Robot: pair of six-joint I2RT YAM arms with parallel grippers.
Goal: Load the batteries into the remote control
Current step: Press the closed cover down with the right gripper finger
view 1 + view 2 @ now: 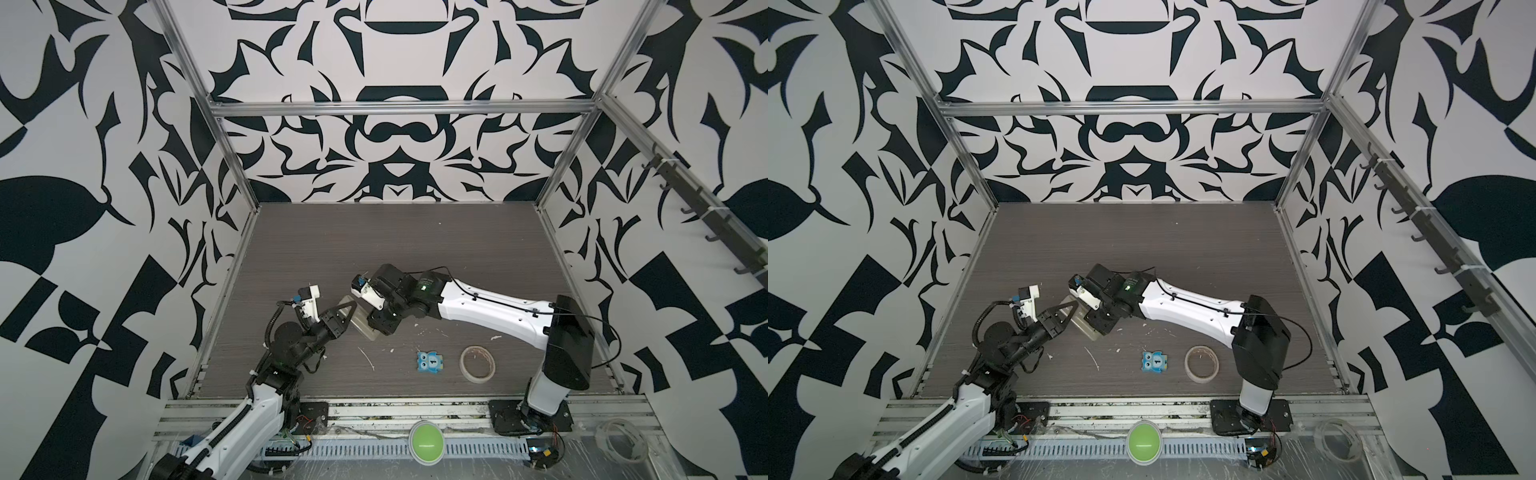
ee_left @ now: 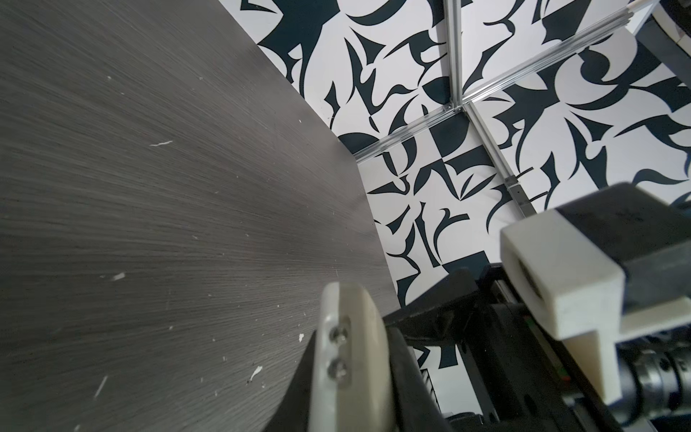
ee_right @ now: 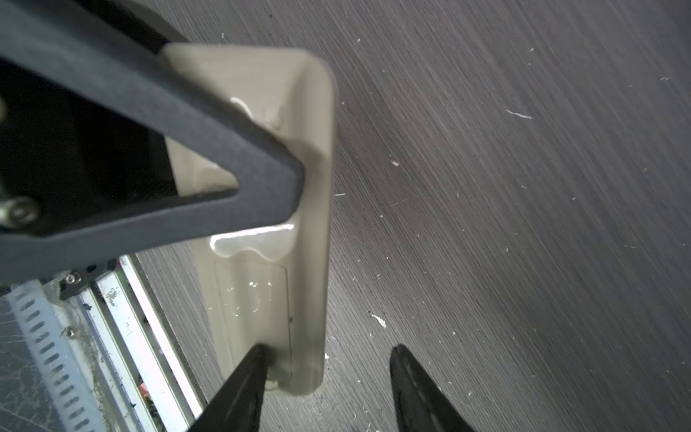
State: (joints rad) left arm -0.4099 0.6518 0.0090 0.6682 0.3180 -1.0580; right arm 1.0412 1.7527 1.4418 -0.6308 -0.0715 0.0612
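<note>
The remote control (image 1: 358, 319) (image 1: 1079, 321) is an off-white slab, tilted, held well above the table. My left gripper (image 1: 352, 308) (image 2: 351, 374) is shut on it across its thickness. In the left wrist view its narrow edge (image 2: 359, 318) stands between the dark fingers. The right wrist view shows its plain back (image 3: 269, 291) with the outline of a closed cover. My right gripper (image 3: 329, 349) is open at the remote's near end. One of its fingertips (image 3: 258, 355) touches the back by the cover; the other hangs over bare table. The batteries are out of view.
A blue owl tile (image 1: 431, 363) and a tape roll (image 1: 478, 362) lie on the front right of the table. White scraps (image 1: 368, 358) are scattered near the middle. A green button (image 1: 426, 441) sits on the front rail. The right wrist's camera housing (image 2: 561, 269) is close beside the left gripper.
</note>
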